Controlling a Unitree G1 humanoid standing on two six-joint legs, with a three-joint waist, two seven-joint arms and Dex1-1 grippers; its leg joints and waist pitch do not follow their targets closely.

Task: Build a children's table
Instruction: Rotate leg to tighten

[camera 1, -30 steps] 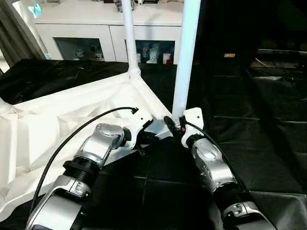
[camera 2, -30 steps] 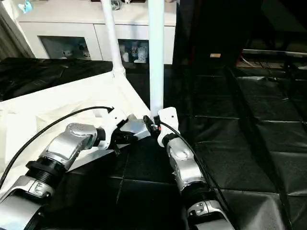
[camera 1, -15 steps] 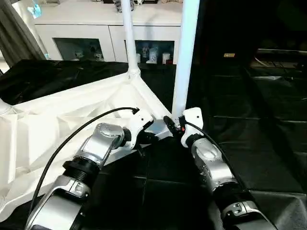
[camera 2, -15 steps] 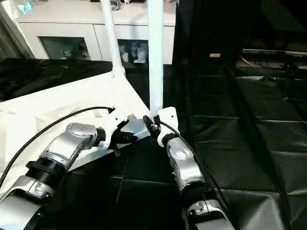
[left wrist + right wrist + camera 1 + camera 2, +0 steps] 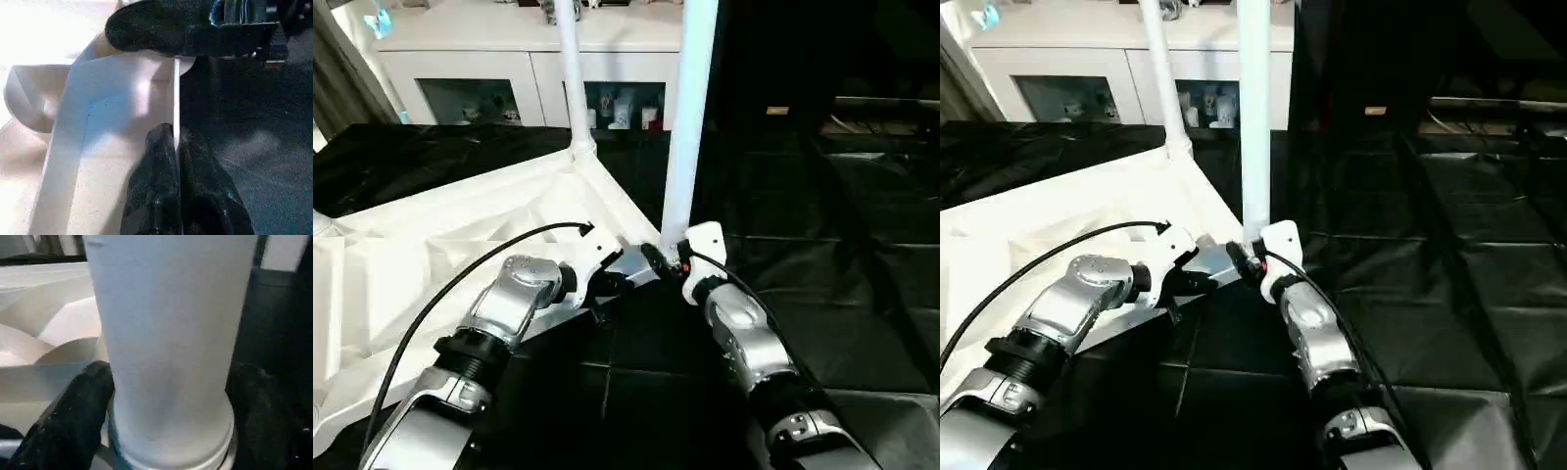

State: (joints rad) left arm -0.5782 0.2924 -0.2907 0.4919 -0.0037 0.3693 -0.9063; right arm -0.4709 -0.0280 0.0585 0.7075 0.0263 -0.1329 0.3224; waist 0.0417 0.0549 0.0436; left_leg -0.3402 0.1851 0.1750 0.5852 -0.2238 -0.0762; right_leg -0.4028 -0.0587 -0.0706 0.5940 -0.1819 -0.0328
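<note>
- The children's table (image 5: 460, 245) lies upside down on the black-sheeted bench (image 5: 862, 294), with two legs standing up at its near and far right corners.
- Left end effector (image 5: 175, 147) is pinched tight on the thin rim of the tabletop, right beside the near corner.
- Right end effector (image 5: 168, 421) sits around the base of the near leg (image 5: 690, 108), one black finger on each side, holding it just above the socket.
- My read: hollow white plastic, so light and fairly stiff, but smooth and slick. The round leg could twist or slip in the grip.
- Low on the leg looks like the best hold; up high it would lever and wobble.
- The rim is thin and may flex, so grip near the corner, where it looks stiffer.
</note>
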